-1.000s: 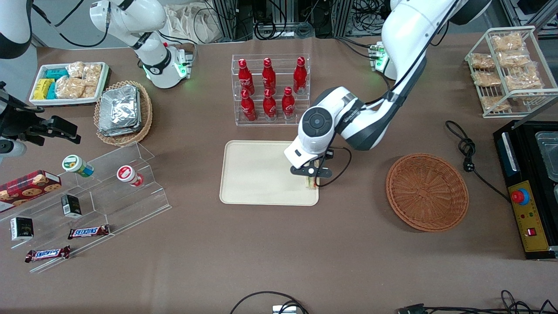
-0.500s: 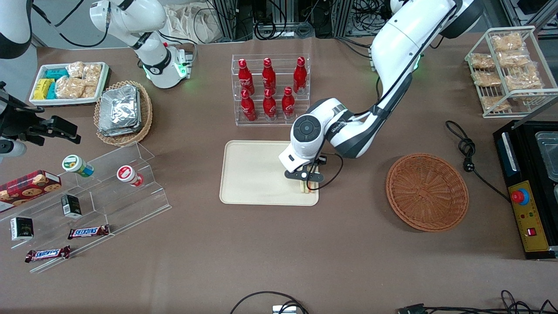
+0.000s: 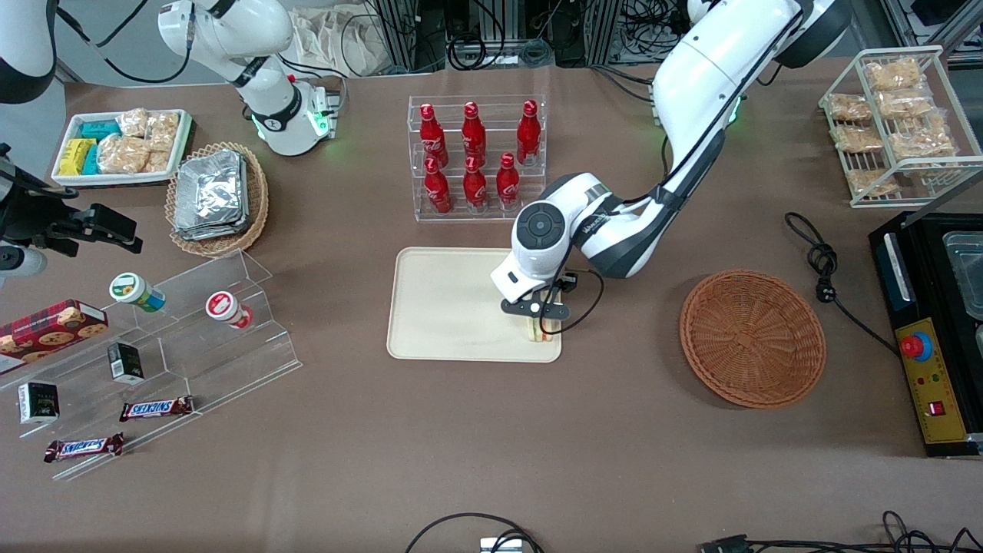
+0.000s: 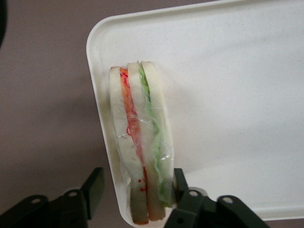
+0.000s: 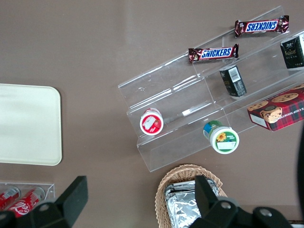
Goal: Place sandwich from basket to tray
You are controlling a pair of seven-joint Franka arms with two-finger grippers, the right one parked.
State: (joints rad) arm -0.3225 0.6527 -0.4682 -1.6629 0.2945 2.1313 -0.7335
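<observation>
The sandwich [image 3: 541, 331] stands on its edge in the corner of the beige tray [image 3: 445, 307] nearest the front camera and the working arm's end. In the left wrist view the sandwich [image 4: 140, 142] shows pale bread with orange-red and green layers, resting just inside the tray's rim [image 4: 97, 95]. My left gripper [image 3: 540, 321] hangs right over it and is open [image 4: 137, 183]. One finger [image 4: 179, 181] touches the green-side bread. The other finger [image 4: 95, 185] stands clear of the sandwich, out over the table. The orange-brown wicker basket [image 3: 752, 338] is empty, toward the working arm's end.
A clear rack of red bottles [image 3: 476, 157] stands just farther from the front camera than the tray. A black cable [image 3: 822, 261] lies past the basket. A tan basket of foil packets [image 3: 219, 196] and an acrylic snack shelf [image 3: 192, 322] lie toward the parked arm's end.
Over the last second the gripper carried the sandwich a little toward the parked arm's end, onto the tray corner. In the last half second the arm has hardly moved.
</observation>
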